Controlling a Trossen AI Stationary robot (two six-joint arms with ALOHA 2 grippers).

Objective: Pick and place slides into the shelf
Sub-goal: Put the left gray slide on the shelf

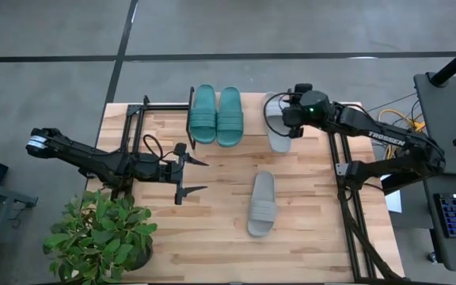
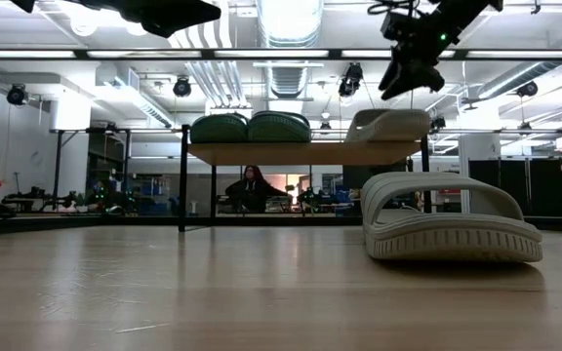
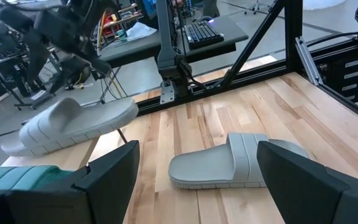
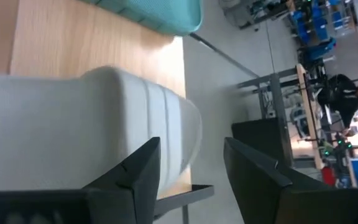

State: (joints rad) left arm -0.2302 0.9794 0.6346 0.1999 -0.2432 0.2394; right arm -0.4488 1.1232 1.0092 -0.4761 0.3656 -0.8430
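At the left of the high view we see the left gripper (image 1: 194,176) hovering over the wooden tabletop (image 1: 307,229), its jaws spread wide and holding nothing. Up at top centre, two teal slides (image 1: 216,115) sit side by side on the shelf (image 2: 305,153). Right of them a grey slide (image 1: 276,127) lies on the shelf, the right gripper (image 1: 290,119) just above it, jaws parted and gripping nothing. Lower centre, a second grey slide (image 1: 262,203) rests on the tabletop.
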